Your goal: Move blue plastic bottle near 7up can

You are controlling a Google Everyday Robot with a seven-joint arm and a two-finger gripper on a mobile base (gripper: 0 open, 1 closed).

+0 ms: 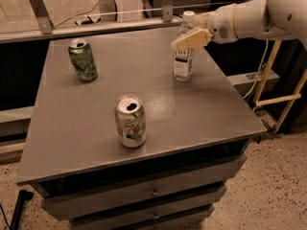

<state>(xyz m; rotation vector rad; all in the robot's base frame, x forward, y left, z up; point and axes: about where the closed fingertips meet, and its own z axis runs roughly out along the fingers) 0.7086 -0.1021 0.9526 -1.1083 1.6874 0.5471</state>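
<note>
— Bottle (183,63), where?
— Upright at the desk's (216,104) far right, well apart from the 7up can (130,123) near the front.
— And you?
— My fingers (189,36) are spread wide at its neck, one in front.

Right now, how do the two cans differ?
The 7up can is silver-white; the green can is dark green. The 7up can stands near the front edge of the table; the green can back left. Both are upright. The claw is at the shoulder of the blue plastic bottle.
</note>
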